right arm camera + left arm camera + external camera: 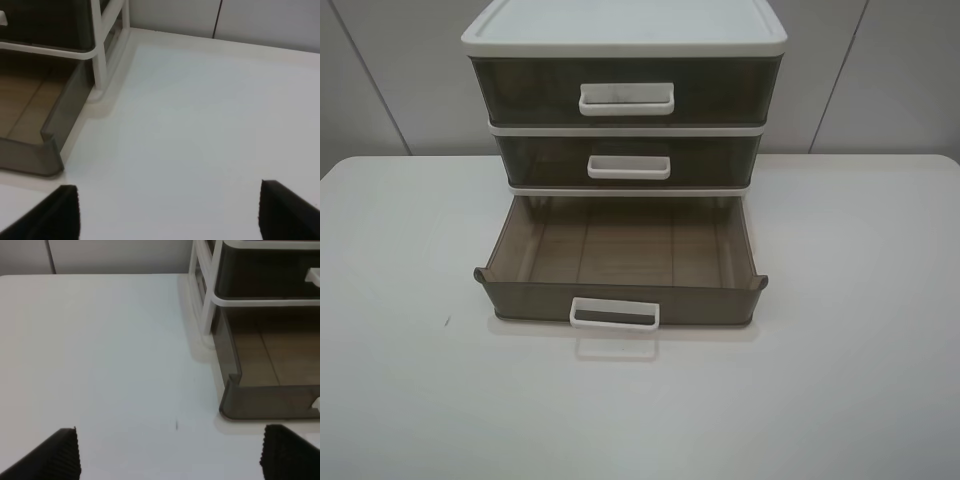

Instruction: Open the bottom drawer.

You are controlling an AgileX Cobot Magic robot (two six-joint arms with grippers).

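Observation:
The bottom drawer (620,262) of the white-framed drawer cabinet (624,30) is pulled far out toward the front; it is smoky grey-brown, empty, with a thin white loop handle (614,314). Its left front corner shows in the left wrist view (260,400) and its right front corner in the right wrist view (35,150). Neither arm shows in the exterior high view. My left gripper (170,455) is open and empty over the table, left of the drawer. My right gripper (167,212) is open and empty over the table, right of the drawer.
The middle drawer (628,160) and top drawer (625,92) are shut, each with a white handle. The cabinet stands at the back middle of a white table (410,380). A grey panelled wall (900,80) is behind it.

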